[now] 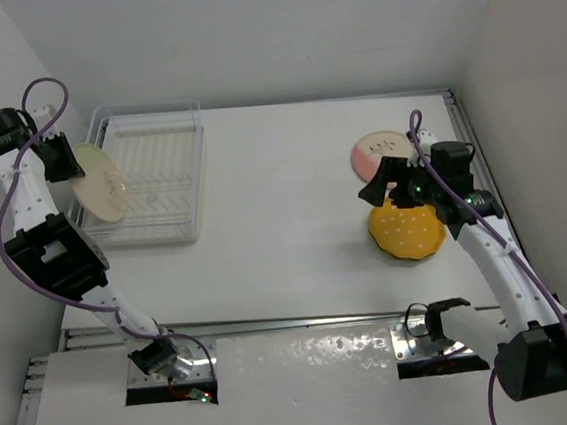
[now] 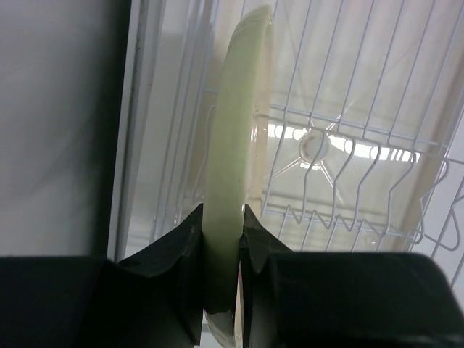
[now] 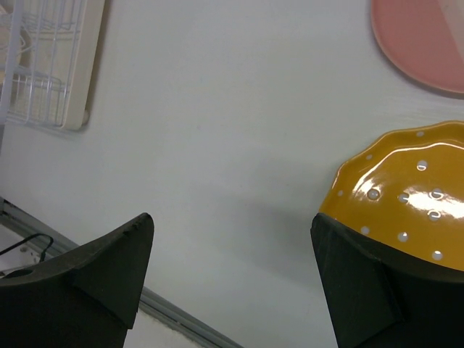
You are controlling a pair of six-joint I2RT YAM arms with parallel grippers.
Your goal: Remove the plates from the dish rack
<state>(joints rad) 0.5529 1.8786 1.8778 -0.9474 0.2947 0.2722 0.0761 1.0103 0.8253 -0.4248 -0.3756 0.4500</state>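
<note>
Left wrist shows the cream plate [image 2: 223, 159] edge-on, pale, smooth and glossy.

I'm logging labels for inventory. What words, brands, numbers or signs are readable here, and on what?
None: no readable text on the cream plate, orange dotted plate, pink-and-white plate or dish rack.
Tiny specks on the pink-and-white plate are too small to tell.
</note>
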